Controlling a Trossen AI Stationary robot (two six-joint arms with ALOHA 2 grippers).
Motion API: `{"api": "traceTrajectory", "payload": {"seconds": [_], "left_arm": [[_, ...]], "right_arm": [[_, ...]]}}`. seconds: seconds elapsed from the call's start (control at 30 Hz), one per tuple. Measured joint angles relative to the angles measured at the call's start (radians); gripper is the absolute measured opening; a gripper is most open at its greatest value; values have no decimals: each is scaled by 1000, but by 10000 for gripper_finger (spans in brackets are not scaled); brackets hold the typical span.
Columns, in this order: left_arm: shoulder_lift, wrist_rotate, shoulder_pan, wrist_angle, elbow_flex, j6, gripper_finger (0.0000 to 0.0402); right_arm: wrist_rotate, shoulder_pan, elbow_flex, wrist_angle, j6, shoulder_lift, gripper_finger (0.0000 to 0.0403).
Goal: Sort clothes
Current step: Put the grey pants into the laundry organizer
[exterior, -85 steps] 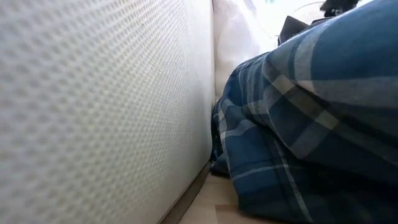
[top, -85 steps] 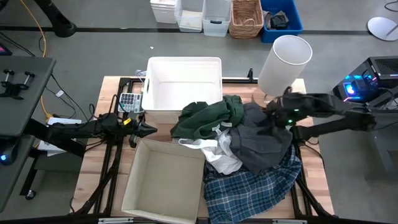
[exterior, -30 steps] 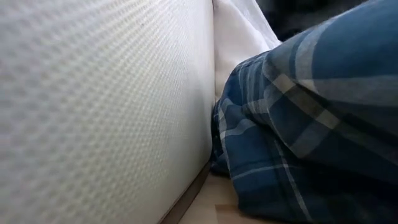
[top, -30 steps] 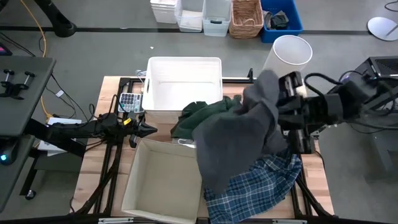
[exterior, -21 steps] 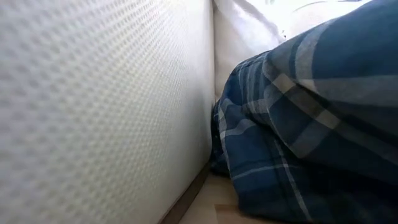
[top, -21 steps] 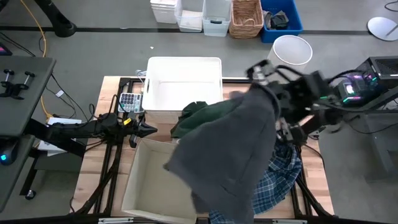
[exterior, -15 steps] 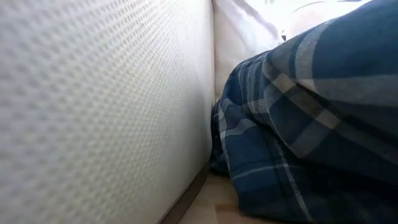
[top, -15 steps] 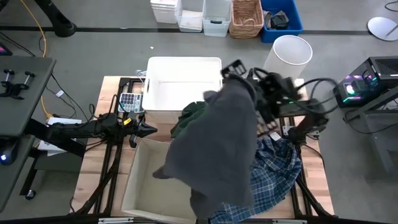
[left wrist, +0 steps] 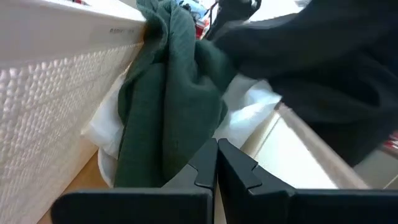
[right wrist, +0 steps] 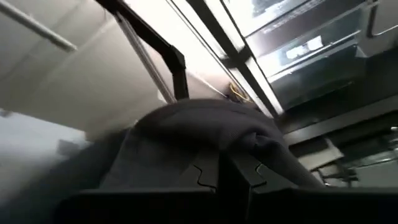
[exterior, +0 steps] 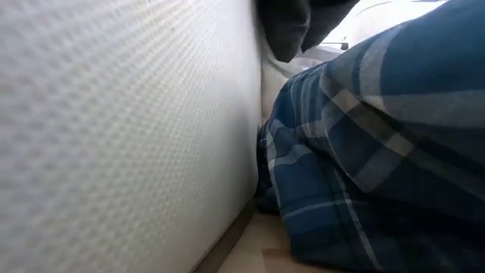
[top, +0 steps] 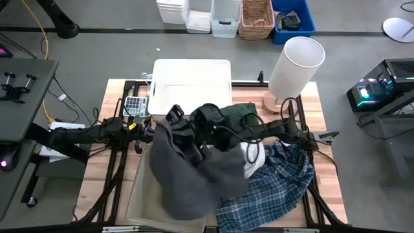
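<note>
My right gripper (top: 176,120) reaches across from the table's right and is shut on the dark grey garment (top: 191,175), which drapes over the beige cardboard box (top: 139,194). The dark green garment (top: 244,115) leans on the white bin's near wall (left wrist: 56,74). White clothes (top: 253,155) and the plaid shirt (top: 278,184) lie piled right of the box. My left gripper (top: 151,134) waits shut at the table's left, just beside the hanging grey cloth, holding nothing. My right gripper pinches a bunched fold of the dark grey garment (right wrist: 208,134) between its two fingers, which point toward the table's left. The rest of the cloth hangs slack below the gripper and spreads over the cardboard box's opening (top: 187,194).
The white bin (top: 191,81) stands at the table's far side, behind the box. A tall white cylinder (top: 294,65) stands at the far right. A small keypad device (top: 133,105) sits left of the bin. In the low view the box's wall (exterior: 114,136) meets the plaid shirt (exterior: 379,152).
My right gripper, staying shut, has swung from the table's right side toward its left. It has carried the dark grey garment off the pile. The cloth hung spread over the pile's middle; now it hangs lower, draped over the cardboard box.
</note>
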Motion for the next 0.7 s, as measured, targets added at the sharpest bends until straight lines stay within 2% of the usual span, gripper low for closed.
{"api": "traceTrajectory", "payload": {"seconds": [0.17, 0.23, 0.33, 0.4, 0.47, 0.6, 0.7], "left_arm": [[0, 0, 0, 2, 0, 0, 1], [0, 0, 0, 2, 0, 0, 1], [0, 0, 0, -2, 0, 0, 1], [0, 0, 0, -2, 0, 0, 1], [0, 0, 0, -2, 0, 0, 1], [0, 0, 0, -1, 0, 0, 1], [0, 0, 0, 0, 0, 0, 1]], "right_arm": [[-82, 51, 21, -10, 72, 61, 0], [-73, 75, 18, -96, 60, 88, 0], [0, 86, 14, -291, 91, 101, 1], [-14, 88, 15, -453, 116, 85, 12], [-34, 98, 18, -585, 119, 78, 35], [-74, 134, 16, -698, 102, 80, 109], [-81, 138, 16, -870, 12, 29, 165]]}}
